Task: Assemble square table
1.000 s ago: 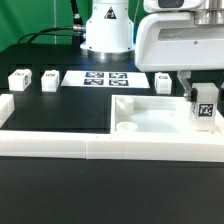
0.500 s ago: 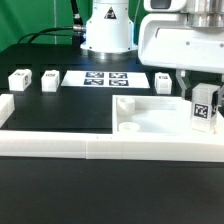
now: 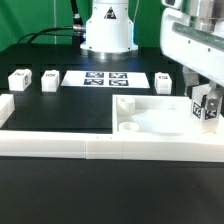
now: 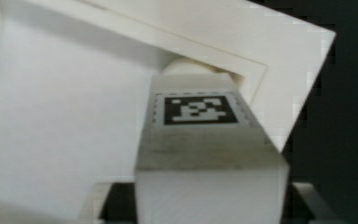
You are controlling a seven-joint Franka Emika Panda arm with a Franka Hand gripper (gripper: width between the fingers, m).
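The white square slab (image 3: 160,118) lies on the black table against the white border bars, on the exterior view's right. My gripper (image 3: 205,108) is shut on a white tagged leg block (image 3: 206,110) and holds it upright over the slab's near right corner. In the wrist view the leg block (image 4: 202,140) runs between my fingers (image 4: 311,203), its tag facing the camera and its far end at the slab's corner (image 4: 87,110). Three other leg blocks lie at the back: two (image 3: 17,79) (image 3: 49,79) on the exterior view's left, one (image 3: 163,80) on the right.
The marker board (image 3: 105,78) lies flat at the back centre, before the robot base (image 3: 107,30). White border bars run along the front (image 3: 100,148) and the left (image 3: 6,108). Cables lie behind on the left.
The arm has turned the gripper in place. The held leg block has stayed over the slab's right corner.
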